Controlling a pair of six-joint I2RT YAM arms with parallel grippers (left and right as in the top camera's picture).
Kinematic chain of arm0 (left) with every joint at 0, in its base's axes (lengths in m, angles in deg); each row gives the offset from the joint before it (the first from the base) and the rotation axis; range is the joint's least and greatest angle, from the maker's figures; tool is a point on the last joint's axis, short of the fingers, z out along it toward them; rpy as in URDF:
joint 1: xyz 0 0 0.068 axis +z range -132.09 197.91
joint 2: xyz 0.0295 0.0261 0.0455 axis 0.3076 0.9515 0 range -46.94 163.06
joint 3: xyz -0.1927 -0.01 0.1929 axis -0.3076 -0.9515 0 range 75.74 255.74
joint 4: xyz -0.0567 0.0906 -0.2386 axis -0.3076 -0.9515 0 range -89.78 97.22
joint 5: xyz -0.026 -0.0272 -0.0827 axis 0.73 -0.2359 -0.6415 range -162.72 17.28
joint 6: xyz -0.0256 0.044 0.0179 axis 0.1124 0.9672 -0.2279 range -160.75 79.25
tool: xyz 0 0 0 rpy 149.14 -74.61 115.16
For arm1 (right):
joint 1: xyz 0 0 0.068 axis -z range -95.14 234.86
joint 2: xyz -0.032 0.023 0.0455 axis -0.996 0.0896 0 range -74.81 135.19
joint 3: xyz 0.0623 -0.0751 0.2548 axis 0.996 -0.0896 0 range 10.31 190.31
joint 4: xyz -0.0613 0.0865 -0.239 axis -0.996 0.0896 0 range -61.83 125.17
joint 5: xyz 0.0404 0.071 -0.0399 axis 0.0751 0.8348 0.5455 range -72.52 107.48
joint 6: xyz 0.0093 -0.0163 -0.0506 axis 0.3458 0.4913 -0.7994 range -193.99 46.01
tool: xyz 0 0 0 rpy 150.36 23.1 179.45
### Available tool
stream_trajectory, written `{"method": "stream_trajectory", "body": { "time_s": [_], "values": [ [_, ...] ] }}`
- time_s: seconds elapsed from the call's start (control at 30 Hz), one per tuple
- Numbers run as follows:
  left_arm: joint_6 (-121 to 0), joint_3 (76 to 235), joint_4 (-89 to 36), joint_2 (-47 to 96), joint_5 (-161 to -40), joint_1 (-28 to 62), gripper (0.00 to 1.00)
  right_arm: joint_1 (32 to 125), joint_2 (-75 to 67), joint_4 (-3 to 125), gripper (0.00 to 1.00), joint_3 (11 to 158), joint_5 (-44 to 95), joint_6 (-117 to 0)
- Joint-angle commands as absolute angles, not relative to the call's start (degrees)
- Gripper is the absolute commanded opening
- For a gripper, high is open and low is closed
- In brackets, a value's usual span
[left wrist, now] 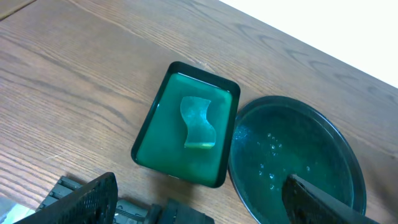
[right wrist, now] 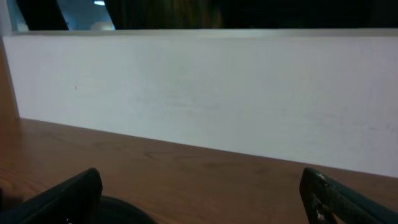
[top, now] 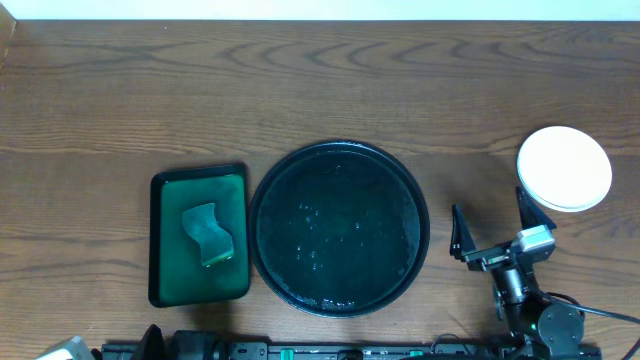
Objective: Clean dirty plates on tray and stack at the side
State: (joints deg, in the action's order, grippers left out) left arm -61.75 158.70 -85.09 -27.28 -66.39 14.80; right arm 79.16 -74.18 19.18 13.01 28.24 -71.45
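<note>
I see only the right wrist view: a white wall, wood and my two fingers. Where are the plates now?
Observer: The plates sit in one pile on the table, right of the black tray, ahead of your open right hand.
Operator: Is any plate left on the tray?
Observer: No, it holds only water drops.
Operator: And the sponge?
Observer: The sponge lies in the green tray, left of the black one.

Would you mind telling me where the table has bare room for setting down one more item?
The wide strip of table behind both trays is bare, as is the stretch left of the green tray. Crowded: between black tray and plates, where the right gripper sits.
</note>
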Motion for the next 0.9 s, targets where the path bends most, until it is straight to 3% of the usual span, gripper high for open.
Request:
{"method": "stream_trajectory", "body": {
  "time_s": [0.0,0.23,0.47,0.87],
  "values": [
    [-62.03,158.96,-89.55,-27.28,-66.5,14.6,0.84,79.99,-74.49,16.75,0.99,10.91,27.28,-69.72],
    [-62.03,158.96,-89.55,-27.28,-66.5,14.6,0.85,79.99,-74.49,19.18,0.99,10.6,25.27,-68.89],
    [-62.03,158.96,-89.55,-27.28,-66.5,14.6,0.85,79.99,-74.49,31.74,0.99,10.6,25.05,-67.67],
    [-62.03,158.96,-89.55,-27.28,-66.5,14.6,0.85,79.95,-74.49,31.83,0.99,10.6,25.23,-66.75]
  ]
}}
